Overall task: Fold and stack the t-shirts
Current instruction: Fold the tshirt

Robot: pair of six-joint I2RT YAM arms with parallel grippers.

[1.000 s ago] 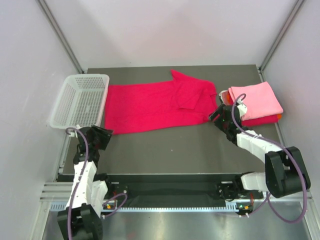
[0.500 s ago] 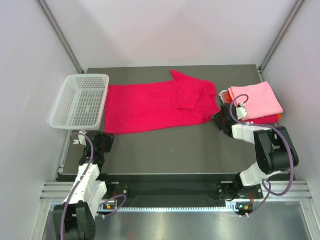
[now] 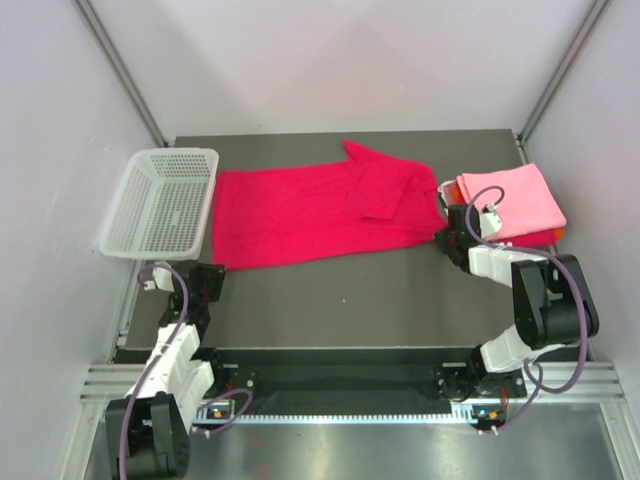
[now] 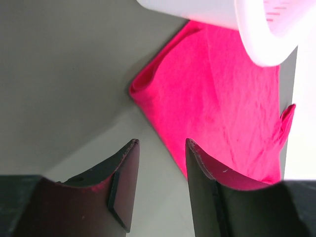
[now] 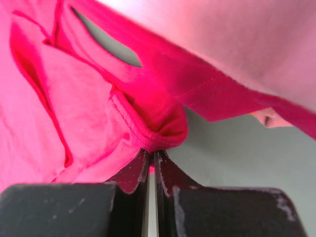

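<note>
**Right jaws pinching the crimson shirt, left jaws standing apart**

Top view: the crimson shirt [image 3: 310, 215] is lying spread flat across the far half of the table [image 3: 350, 295], one sleeve folded over its right part. Its left edge is sitting just beside the basket [image 3: 165, 200]. At the right end, a folded pink shirt [image 3: 510, 198] is resting on top of a red shirt [image 3: 522, 240], with a sliver of orange showing at the stack's near right corner. The right gripper [image 3: 447, 226] is pressing in between this stack and the crimson shirt's right edge. The left gripper [image 3: 205, 283] is hovering low near the shirt's near left corner, apart from it.

Left wrist view: the two fingers [image 4: 123, 173] are standing clearly apart and gripping nothing, with bare table showing between them. The shirt's corner is lying just ahead of the tips, and the basket's rim is crossing the top of the frame.

Right wrist view: the jaws are drawn almost together, leaving only a thin slit, and are clamping a bunched fold of the crimson shirt's hem at their tips. The pink shirt is looming above right, blurred.
</note>
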